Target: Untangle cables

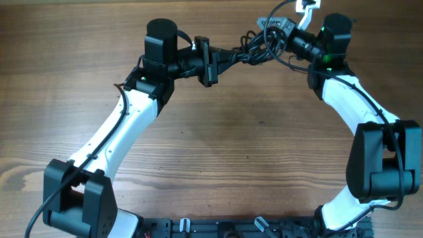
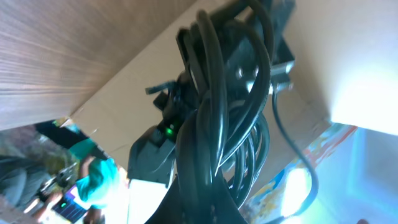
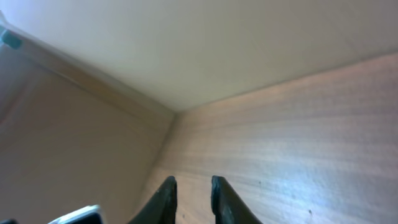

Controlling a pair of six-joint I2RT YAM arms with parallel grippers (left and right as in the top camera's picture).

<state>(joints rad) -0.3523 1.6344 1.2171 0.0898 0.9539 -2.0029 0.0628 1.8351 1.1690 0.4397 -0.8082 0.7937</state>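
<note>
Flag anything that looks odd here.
The cables are a loose, looped tangle clamped in the left gripper near the far edge of the table. The right gripper is nearly closed with no cord visible between its fingers; it looks to be gripping nothing.

The cables (image 1: 254, 51) sit over the far part of the desk (image 1: 218, 132), between my two hands. My left hand (image 1: 230, 59) is at the bundle's left end, touching it. My right hand (image 1: 269, 28) is at its right, slightly farther back.
</note>
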